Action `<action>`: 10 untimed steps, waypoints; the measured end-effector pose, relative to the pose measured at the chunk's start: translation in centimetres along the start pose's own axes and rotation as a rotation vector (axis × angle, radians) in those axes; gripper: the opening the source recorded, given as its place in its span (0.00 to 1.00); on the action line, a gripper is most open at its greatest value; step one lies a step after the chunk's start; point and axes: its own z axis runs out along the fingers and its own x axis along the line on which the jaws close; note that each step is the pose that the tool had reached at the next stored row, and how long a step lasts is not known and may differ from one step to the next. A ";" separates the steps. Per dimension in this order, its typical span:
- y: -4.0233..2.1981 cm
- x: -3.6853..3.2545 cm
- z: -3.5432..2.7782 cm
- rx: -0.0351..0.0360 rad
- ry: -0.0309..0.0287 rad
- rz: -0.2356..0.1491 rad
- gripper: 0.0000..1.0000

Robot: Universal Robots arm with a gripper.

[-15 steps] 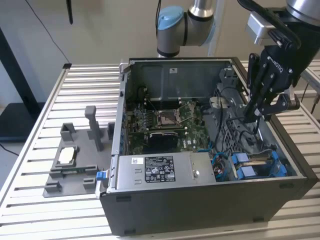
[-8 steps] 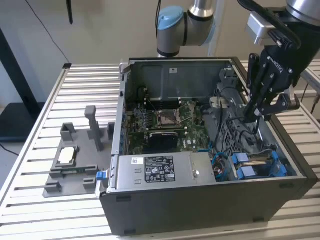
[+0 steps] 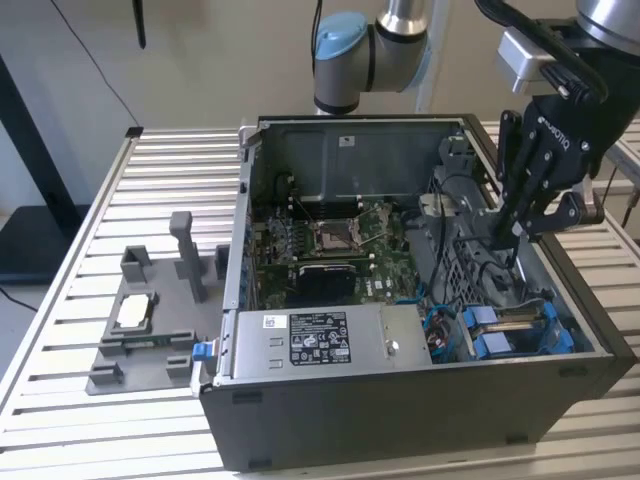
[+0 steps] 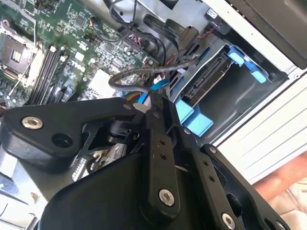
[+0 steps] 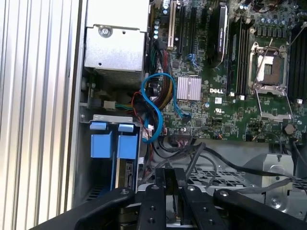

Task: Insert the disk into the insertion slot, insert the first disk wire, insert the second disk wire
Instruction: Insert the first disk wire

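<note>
Narrowed until its jaws are almost meeting, the tool point(image 3: 503, 238) is reaching down into the open computer case point(image 3: 400, 420), at the exterior view's right. Whether it is pinching anything thin cannot be told.

Just beside it, the disk point(image 4: 209, 79) is already sitting inside the insertion slot point(image 4: 235, 103), framed by its blue carrier point(image 4: 194, 120). I judge the disk to be rigid, fairly dense and sensitive to knocks. It is best gripped by the carrier's plastic sides, not by its exposed board face.

Loose wires point(image 5: 201, 158) are trailing between the tool and the slot, with a blue cable point(image 5: 153, 103) looping nearby. These are probably light and floppy, so the stiff plug end is the sounder place to grip, since pulling on the cord is likely to strain it.

Farther out, the green motherboard point(image 3: 340, 250) is lying flat in the case, carrying small white print. A black-and-white label is showing on the silver power-supply box point(image 3: 320, 340), and white lettering on the tool's body. The case is resting on a slatted bench point(image 3: 60, 330), next to a grey fixture point(image 3: 150, 330).
</note>
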 end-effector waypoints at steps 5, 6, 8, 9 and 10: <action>-0.14 0.34 0.10 -0.0003 0.0073 0.001 0.19; -0.18 0.41 0.12 -0.0004 0.0097 0.001 0.19; -0.26 0.54 0.17 -0.0007 0.0154 0.001 0.19; -0.30 0.60 0.19 -0.0008 0.0180 0.001 0.19; -0.35 0.67 0.23 -0.0009 0.0205 0.001 0.19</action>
